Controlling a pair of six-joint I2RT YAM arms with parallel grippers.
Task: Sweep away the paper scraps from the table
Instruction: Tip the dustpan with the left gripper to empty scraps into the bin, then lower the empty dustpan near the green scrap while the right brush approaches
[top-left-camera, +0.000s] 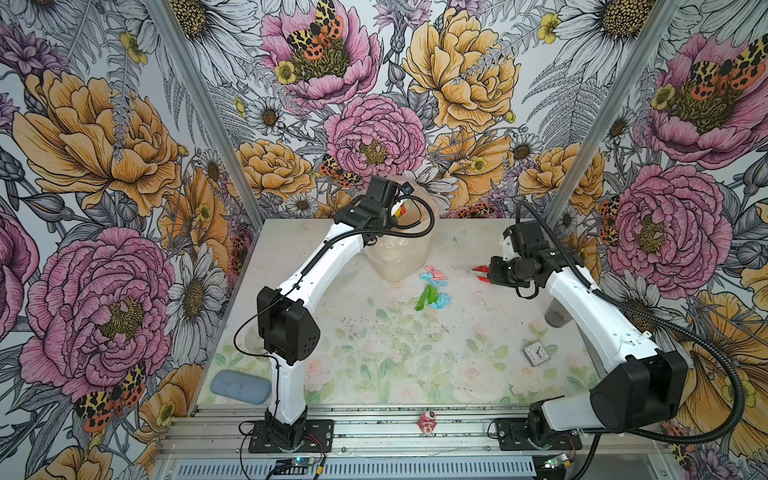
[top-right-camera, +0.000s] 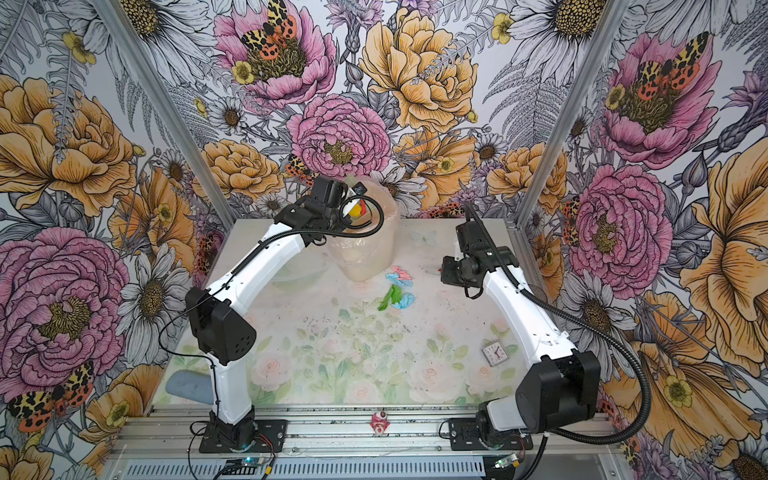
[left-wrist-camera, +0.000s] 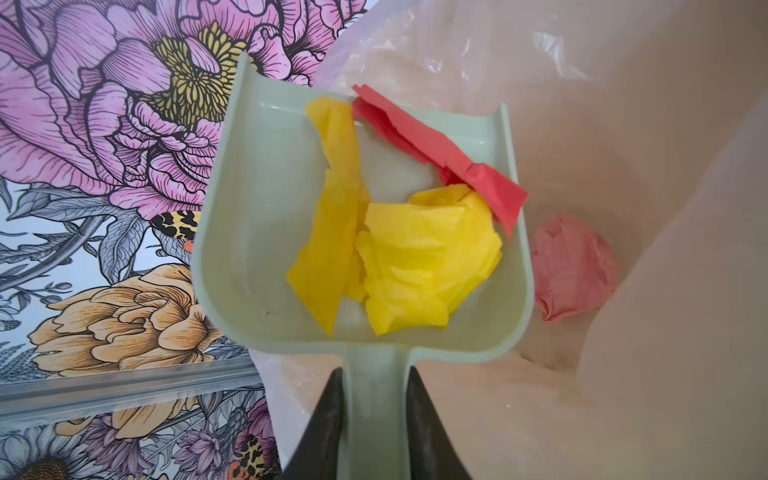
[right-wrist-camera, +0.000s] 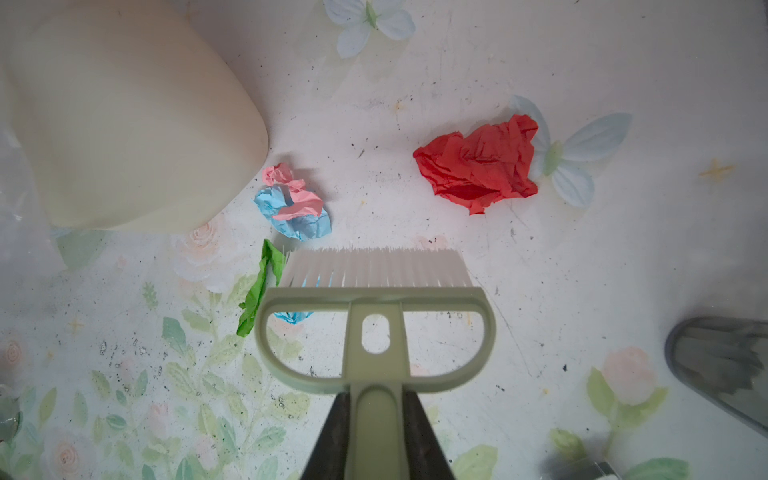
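Observation:
My left gripper (left-wrist-camera: 376, 374) is shut on the handle of the pale green dustpan (left-wrist-camera: 257, 249), held over the bag-lined bin (top-left-camera: 399, 257) at the back. In the pan lie yellow scraps (left-wrist-camera: 415, 266) and a red one (left-wrist-camera: 436, 153). A pink scrap (left-wrist-camera: 573, 266) sits inside the bag. My right gripper (right-wrist-camera: 376, 395) is shut on the green brush (right-wrist-camera: 374, 299), right of the bin. On the table (top-left-camera: 415, 374) lie a red scrap (right-wrist-camera: 482, 166), a pink-and-blue clump (right-wrist-camera: 295, 208), a green strip (right-wrist-camera: 259, 291) and a blue piece (top-left-camera: 441, 300).
A small clock (top-left-camera: 535, 353) lies at the front right and a dark cup (top-left-camera: 555, 318) stands under my right arm. A blue-grey pad (top-left-camera: 240, 386) lies at the front left. A pink-red figurine (top-left-camera: 427, 422) stands on the front rail. Dark crumbs speckle the table's middle.

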